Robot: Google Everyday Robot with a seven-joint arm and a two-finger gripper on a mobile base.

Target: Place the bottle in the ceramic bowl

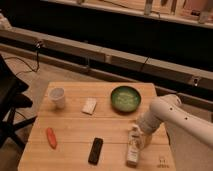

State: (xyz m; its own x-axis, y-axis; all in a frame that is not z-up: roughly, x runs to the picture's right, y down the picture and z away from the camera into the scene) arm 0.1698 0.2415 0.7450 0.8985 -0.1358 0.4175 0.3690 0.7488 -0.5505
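Note:
The small white bottle (133, 145) lies on the wooden table (75, 125) near its front right, cap end pointing away from me. My gripper (140, 130) is at the end of the white arm (167, 114) that reaches in from the right. It is low over the bottle's far end, touching or nearly touching it. The green ceramic bowl (125, 98) sits empty at the back right of the table, a short way beyond the gripper.
A translucent white cup (57, 97) stands at the back left. A flat white packet (89, 105) lies left of the bowl. A black remote (95, 150) lies left of the bottle. An orange carrot-like thing (51, 138) lies front left. A black chair (10, 107) stands left of the table.

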